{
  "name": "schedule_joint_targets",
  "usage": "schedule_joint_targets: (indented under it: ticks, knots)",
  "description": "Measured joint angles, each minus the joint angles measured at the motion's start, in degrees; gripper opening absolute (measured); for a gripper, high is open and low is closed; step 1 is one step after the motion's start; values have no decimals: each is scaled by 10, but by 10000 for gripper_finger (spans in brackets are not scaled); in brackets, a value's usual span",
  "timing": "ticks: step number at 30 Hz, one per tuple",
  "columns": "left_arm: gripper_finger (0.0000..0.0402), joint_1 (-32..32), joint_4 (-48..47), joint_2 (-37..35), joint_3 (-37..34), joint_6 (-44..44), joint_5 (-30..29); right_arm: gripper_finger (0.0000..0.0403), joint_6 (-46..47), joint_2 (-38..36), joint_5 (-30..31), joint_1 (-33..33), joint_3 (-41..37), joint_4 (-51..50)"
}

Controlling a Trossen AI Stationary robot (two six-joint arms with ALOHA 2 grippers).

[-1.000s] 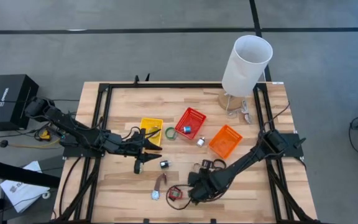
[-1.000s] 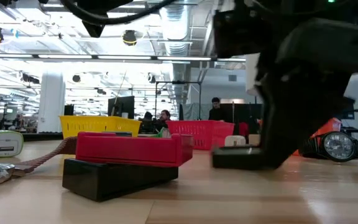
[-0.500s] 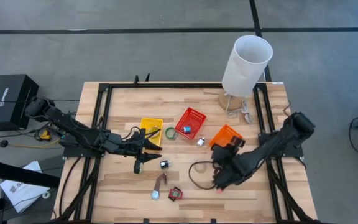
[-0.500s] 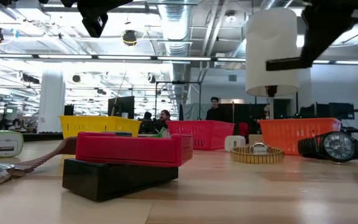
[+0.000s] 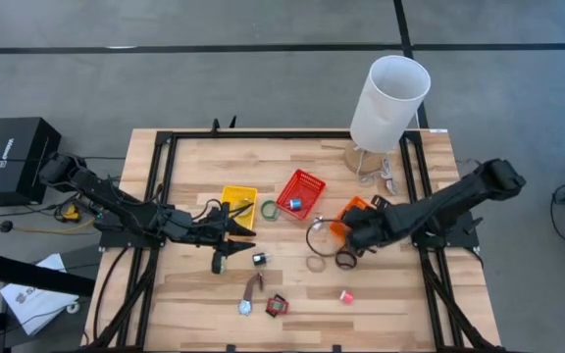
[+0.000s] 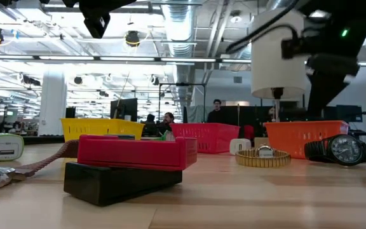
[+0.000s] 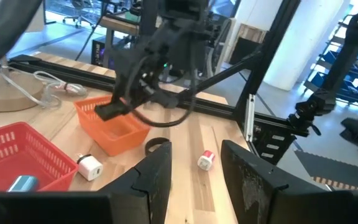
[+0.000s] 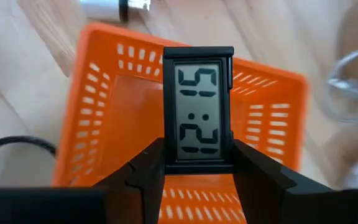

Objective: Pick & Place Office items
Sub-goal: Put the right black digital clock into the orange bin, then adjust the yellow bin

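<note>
My right gripper (image 5: 346, 235) hovers at the near left side of the orange basket (image 5: 359, 208), shut on a small black digital clock (image 8: 197, 109). A thin dark loop of the gripper's own cable sticks out beside it. My left gripper (image 5: 245, 226) is open and waits beside the yellow basket (image 5: 235, 204). On the table lie a gold band (image 5: 315, 263), a black watch (image 5: 346, 259), a pink bit (image 5: 345, 296), a red-black square (image 5: 277, 305), a brown-strapped watch (image 5: 250, 294), a green ring (image 5: 269, 210) and a white cube (image 5: 316, 224). My right gripper pinches the clock's lower body (image 8: 197, 163) between its two fingers (image 8: 145, 177), one on each long side. The clock is lifted clear, its display facing the wrist camera, above the orange basket (image 8: 104, 124). The cable loop (image 7: 160, 117) sticks out beside the gripper.
The red basket (image 5: 300, 192) with a blue item stands between the yellow and orange ones. A tall white cylinder (image 5: 388, 102) on a wooden base stands at the far right. Black rails frame the table on the left and right. Bare wood lies along the near edge.
My right gripper has risen from the near edge beside the red-black square and travelled toward the far right, to the orange basket, carrying the clock. The pink bit, earlier covered by the arm, now shows.
</note>
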Motion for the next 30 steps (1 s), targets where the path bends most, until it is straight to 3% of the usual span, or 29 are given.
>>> schedule_joint_targets:
  ticks: [5, 12, 24, 30]
  knots:
    - [135, 0, 3, 0, 0, 0, -3, 155, -76, -13, -60, -58, -50, 58]
    - [135, 16, 18, 0, 0, 0, -2, 163, -97, -13, -119, -112, -64, 58]
    - [135, 88, 47, 0, 0, 44, -3, 209, -97, -13, -125, -119, -64, 58]
    - [135, 88, 46, 0, 0, 44, -1, 216, -94, -13, -167, -120, -28, 49]
